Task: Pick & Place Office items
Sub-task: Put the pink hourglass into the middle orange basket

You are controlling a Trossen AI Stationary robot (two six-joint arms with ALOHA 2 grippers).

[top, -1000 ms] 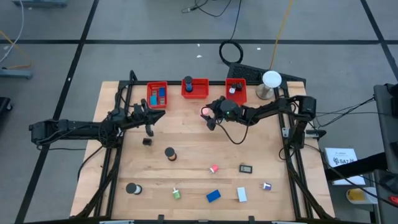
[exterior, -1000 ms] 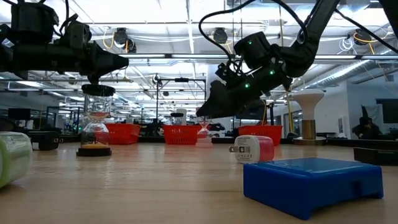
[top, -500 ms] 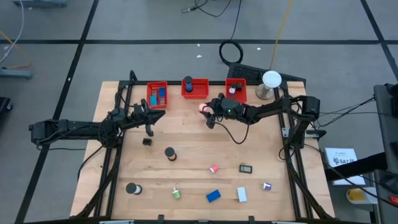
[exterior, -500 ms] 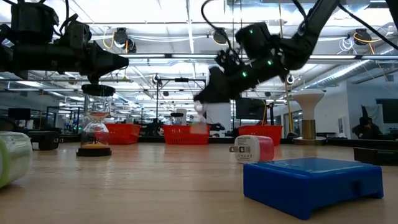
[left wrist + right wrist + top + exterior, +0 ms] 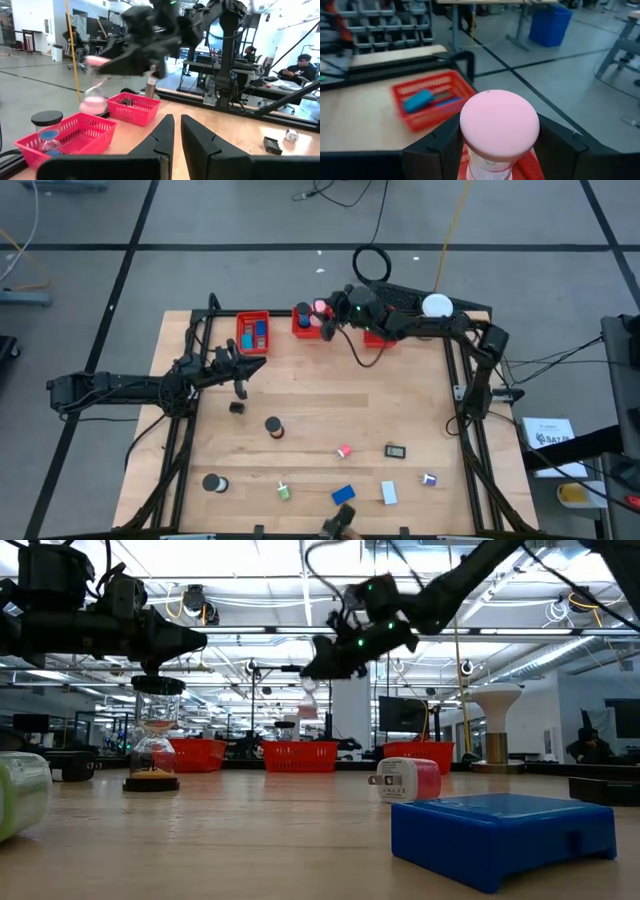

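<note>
**Pink hourglass in right gripper, over middle bin**

We've got the right gripper (image 5: 328, 317) clamped on a pink-capped hourglass (image 5: 321, 308), carried high above the middle red bin (image 5: 312, 327) at the table's far edge. In the right wrist view the pink cap (image 5: 499, 122) sits dead centre between the two dark fingers (image 5: 436, 148), which close on the body just under the cap, touching it on both sides

Handling, our read: light, rigid, probably clear plastic or glass through the waist, so fragile if dropped and slippery on the smooth bulb. Best hold is where we have it, on the body below the cap, so the cap's lip stops it sliding out. In the left wrist view the hourglass (image 5: 95, 89) hangs tilted, not upright, so we'd expect it to tip when let go; release low over the bin

The bin already holds a dark-capped item (image 5: 301, 313); mind the landing spot

Left gripper (image 5: 240, 388) is closed on nothing, hovering over the table in front of the left red bin (image 5: 253, 333), well apart from the hourglass
</note>
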